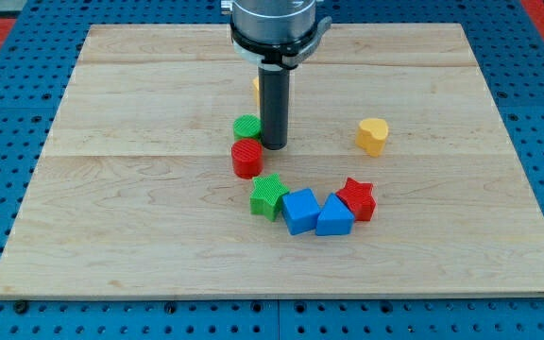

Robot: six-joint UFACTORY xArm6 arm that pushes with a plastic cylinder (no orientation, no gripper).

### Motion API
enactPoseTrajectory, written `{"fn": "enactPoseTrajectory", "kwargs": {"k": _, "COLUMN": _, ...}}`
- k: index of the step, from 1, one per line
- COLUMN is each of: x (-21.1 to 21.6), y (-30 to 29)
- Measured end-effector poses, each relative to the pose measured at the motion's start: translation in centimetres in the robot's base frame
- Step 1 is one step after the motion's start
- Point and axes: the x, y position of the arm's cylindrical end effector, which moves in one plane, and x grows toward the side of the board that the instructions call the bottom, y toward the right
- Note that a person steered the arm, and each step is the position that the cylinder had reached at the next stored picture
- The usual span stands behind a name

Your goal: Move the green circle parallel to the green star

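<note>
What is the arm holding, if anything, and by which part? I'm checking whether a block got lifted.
Nothing is held. My tip only rests on the board, just right of the green circle; contact cannot be told.

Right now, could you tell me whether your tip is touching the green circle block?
Cannot tell. In the camera view my tip sits at the right edge of the green circle block, with no visible gap, but contact isn't plain.

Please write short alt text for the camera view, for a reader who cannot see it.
My tip rests on a wooden board, right beside the green circle on its right. A red cylinder sits just below the circle. Lower down, a green star, two blue blocks and a red star form a row; a yellow heart sits apart at right.
</note>
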Motion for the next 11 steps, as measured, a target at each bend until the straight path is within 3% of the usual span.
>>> {"fn": "enactPoseTrajectory", "kwargs": {"k": 2, "x": -4.1, "y": 2.0}}
{"fn": "enactPoseTrajectory", "kwargs": {"k": 4, "x": -3.8, "y": -2.6}}
{"fn": "enactPoseTrajectory", "kwargs": {"k": 6, "x": 0.2, "y": -7.2}}
{"fn": "enactPoseTrajectory", "kwargs": {"k": 7, "x": -2.4, "y": -11.2}}
{"fn": "enactPoseTrajectory", "kwargs": {"k": 8, "x": -0.8, "y": -13.2}}
{"fn": "enactPoseTrajectory", "kwargs": {"k": 9, "x": 1.8, "y": -6.1}}
{"fn": "enactPoseTrajectory", "kwargs": {"k": 11, "x": 2.1, "y": -5.9}}
